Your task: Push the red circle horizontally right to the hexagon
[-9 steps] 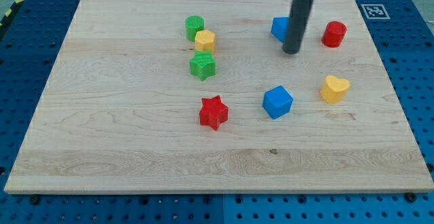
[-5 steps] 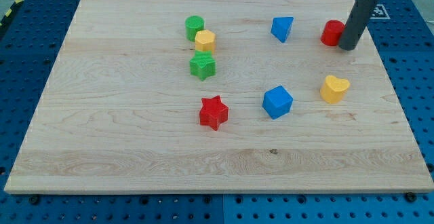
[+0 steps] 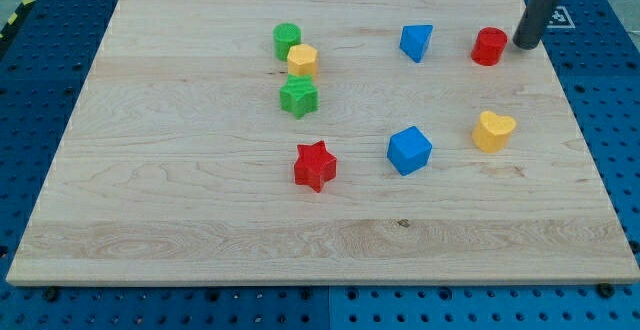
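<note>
**Tip drawn back to the far right corner, red circle unmoved**

Nearest the view's bottom on the desk (image 3: 200,260) sits the red star (image 3: 314,165), with the blue cube (image 3: 409,150) and the yellow heart (image 3: 493,130) to its right. Farther back at left stand the green star (image 3: 298,98), the yellow hexagon (image 3: 302,61) and the green circle (image 3: 287,40), packed close in a column. Farther still, toward the view's top right, are the blue triangle (image 3: 417,42) and the red circle (image 3: 490,46).

My tip (image 3: 526,46) now stands just right of the red circle, apart from it by a thin gap. Within the last couple of seconds it crossed from the left of that block, beside the blue triangle, over to its right side, then edged a little farther up and right. The red circle has not shifted in that time. I judge this a repositioning: the hexagon lies well to the view's left, so a push from the right side would send the block that way, whatever the wording says.

The red circle is a short upright cylinder, round from above, so it has no long axis or facing direction.

No gripper exists on this rod, so none can be reported apart or together.
</note>
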`<state>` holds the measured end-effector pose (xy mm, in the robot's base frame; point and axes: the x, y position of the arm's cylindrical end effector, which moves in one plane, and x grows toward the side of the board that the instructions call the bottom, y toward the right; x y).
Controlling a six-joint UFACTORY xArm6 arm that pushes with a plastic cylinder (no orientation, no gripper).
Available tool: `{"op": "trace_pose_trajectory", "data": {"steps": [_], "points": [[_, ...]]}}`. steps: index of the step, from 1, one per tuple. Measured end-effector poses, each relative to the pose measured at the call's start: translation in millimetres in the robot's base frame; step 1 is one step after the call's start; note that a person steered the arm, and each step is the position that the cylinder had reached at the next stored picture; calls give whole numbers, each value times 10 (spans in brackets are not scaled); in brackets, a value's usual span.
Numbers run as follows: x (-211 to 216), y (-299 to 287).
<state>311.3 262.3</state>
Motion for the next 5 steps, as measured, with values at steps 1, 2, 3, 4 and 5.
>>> {"op": "trace_pose_trajectory", "data": {"steps": [1,2,3,4,5], "points": [[102,-157],[170,-260],[170,-482],[170,-766],[169,-946]]}}
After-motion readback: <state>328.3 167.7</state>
